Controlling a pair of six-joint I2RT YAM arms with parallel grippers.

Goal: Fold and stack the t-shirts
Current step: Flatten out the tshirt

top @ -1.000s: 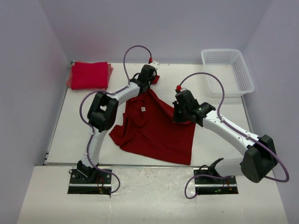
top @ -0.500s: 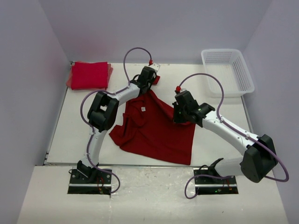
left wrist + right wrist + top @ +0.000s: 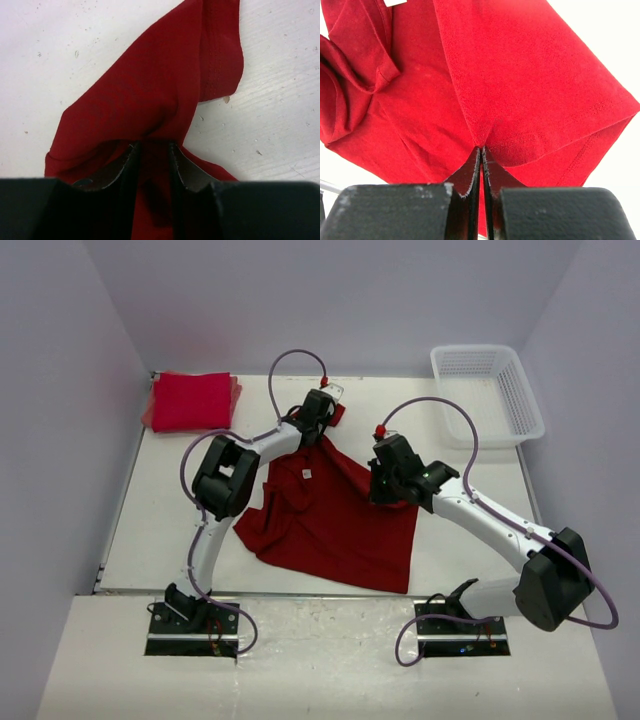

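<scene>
The tabletop (image 3: 160, 500) looks almost the same as a second ago. The 1 real change is in the left arm (image 3: 225, 475): its elbow has swung a little toward the far right. This has carried its wrist lower over the far corner of the dark crimson t-shirt (image 3: 330, 520), slightly nearer the bases. The right arm (image 3: 480, 520) has barely shifted.

I read this as reaching down for the shirt rather than folding it (no crease has been laid yet). The shirt lies mid-tabletop. Its near-left part is rumpled and doubled over, and its small white label (image 3: 307, 474) faces up.

The left jaws stand partly apart with the shirt's cloth below and between them, not yet gripped, a sleeve hem lying just beyond on the bare surface. The right jaws are pinched tight on a thin fold near the shirt's right hem.

The white lattice basket (image 3: 487, 348) sits at the far right, well apart from the shirt. The folded stack of bright red t-shirts (image 3: 192, 401) sits at the far left corner, also clear of the work.

What could hinder the work is the 2 arms themselves. The left forearm crosses above the shirt's far-left edge and the right wrist hangs over its right side, so both would cover any fold line there.
</scene>
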